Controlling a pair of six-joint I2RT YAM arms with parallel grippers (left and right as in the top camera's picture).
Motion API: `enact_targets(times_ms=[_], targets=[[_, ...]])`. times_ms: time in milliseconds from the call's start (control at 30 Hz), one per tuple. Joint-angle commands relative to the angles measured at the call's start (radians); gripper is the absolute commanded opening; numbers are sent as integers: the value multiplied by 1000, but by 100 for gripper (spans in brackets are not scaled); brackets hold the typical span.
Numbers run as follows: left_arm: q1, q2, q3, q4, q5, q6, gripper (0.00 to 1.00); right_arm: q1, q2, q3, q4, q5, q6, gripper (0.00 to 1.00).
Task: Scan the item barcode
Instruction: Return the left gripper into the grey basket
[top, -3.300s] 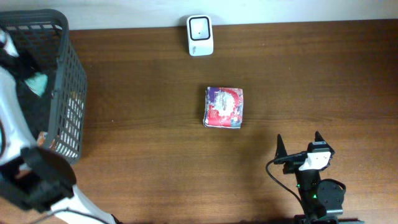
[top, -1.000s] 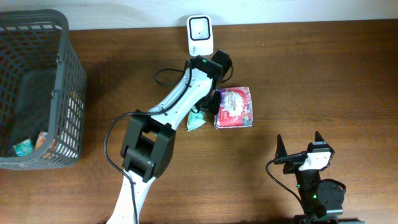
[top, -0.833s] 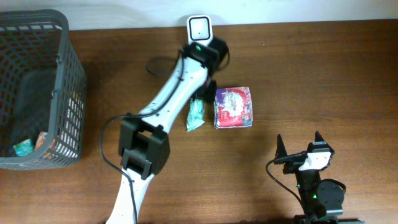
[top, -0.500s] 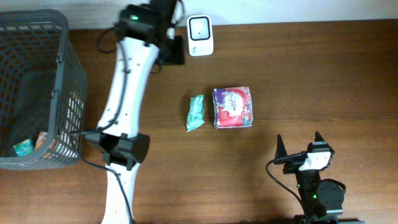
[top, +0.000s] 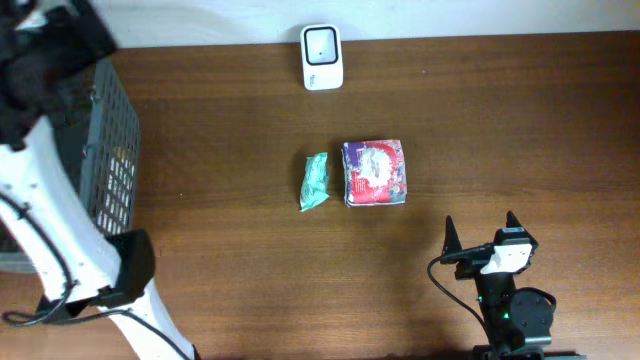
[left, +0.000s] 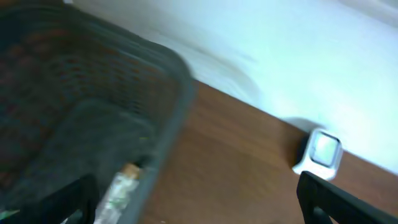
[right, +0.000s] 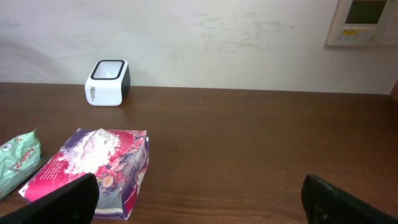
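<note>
Currently I read the left fingers (left: 336, 196) as spread wide and empty, up by the basket (top: 115, 170) at the worktop's (top: 520, 120) left end. The right fingers (right: 345, 199) are likewise spread and hold nothing, near the front edge. The green packet (top: 315, 181) lies just beside the pink packet (top: 375, 172) mid-worktop, both well apart from the scanner (top: 322, 57) at the back edge.

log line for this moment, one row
left tool: open, empty, above basket | right tool: open, empty | green packet: on table beside red-purple pack, apart | scanner: far edge, no item held to it
</note>
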Motion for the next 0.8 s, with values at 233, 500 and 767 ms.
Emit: enact_targets(times_ms=[233,500,767], targets=[[272,-3,-181,0,-14,12,96,-6,-7,-8,-2,9,4,99],[288,-1,-703,167,17,240,95,-6,-6,-8,-2,9,4,99],[320,-1,-1124,334,61,448,99,-6,-6,-8,-2,9,4,99]])
